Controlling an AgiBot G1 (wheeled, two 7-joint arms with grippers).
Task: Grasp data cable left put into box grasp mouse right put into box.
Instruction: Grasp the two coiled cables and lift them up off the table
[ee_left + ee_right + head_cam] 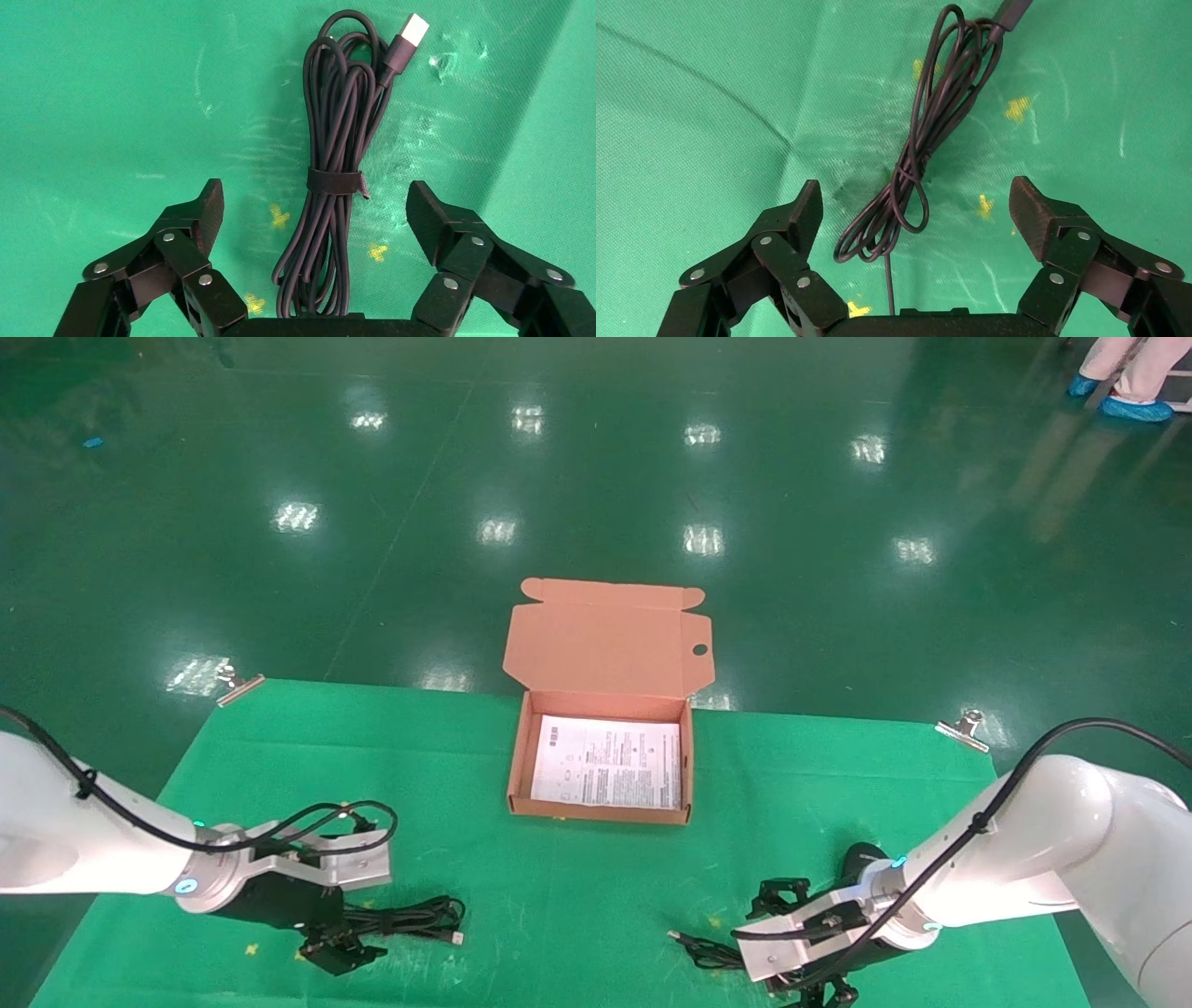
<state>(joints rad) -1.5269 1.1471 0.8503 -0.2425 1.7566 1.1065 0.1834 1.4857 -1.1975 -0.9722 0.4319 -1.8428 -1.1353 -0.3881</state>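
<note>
Left end effector (316, 214) apart over data cable (336, 168) | box (519, 761) — printed sheet (607, 761) inside

Both white arms reach in low from the near corners. The left gripper (315, 210) hangs low with its black fingers (205, 210) spread wide apart. The right gripper (916, 210) is likewise low, fingers (1035, 210) spread wide, holding nothing.
</note>
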